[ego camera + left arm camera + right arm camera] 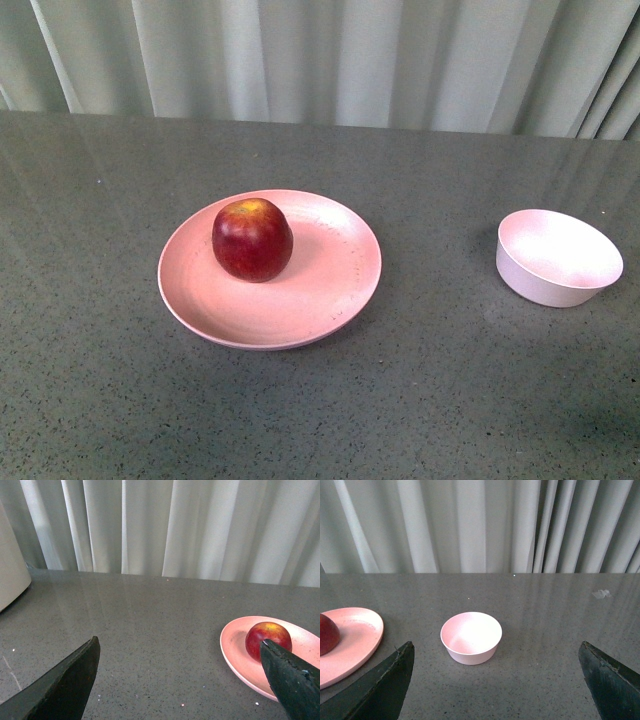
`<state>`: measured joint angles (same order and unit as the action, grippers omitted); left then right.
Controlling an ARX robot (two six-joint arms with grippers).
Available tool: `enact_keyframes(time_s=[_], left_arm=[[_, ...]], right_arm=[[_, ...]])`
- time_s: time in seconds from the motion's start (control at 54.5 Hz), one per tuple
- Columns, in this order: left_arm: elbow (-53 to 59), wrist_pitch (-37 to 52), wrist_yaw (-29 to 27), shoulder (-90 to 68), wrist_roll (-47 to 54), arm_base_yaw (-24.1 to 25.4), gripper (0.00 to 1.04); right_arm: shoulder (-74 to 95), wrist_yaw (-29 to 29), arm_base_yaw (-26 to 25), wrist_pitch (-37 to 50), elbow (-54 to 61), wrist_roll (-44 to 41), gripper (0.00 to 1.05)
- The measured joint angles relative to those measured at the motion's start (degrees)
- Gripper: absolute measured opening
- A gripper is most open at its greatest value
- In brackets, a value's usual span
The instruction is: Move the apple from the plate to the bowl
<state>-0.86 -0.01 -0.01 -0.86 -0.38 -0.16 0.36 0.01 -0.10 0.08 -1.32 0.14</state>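
1. I see the apple (252, 240) sitting on the plate (310, 300), on its far-left part, about mid-bench (420, 400).
2. The bowl (558, 258) stands upright near the bench's right edge, well apart from the plate.
3. My left fingers (65, 690) are spread wide and released, grasping nothing, over bare bench beside the plate.
4. My right fingers (382, 690) are spread wide too, released, facing the bowl.
5. A curtain (320, 60) hangs behind the far edge.

On my wrist feeds, the left gripper (179, 641) shows two matte black fingers (65, 687), broad wedges narrowing to blunt tips. The right gripper (496, 644) looks identical to me: dark, smooth-faced, straight-edged wedges.
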Motion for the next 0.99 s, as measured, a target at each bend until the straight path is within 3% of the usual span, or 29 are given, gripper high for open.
enact_keyframes(time_s=[0.991], left_arm=[[0.0,0.0,0.0,0.0,0.0,0.0,0.96]], right_arm=[[0.0,0.0,0.0,0.0,0.0,0.0,0.96]])
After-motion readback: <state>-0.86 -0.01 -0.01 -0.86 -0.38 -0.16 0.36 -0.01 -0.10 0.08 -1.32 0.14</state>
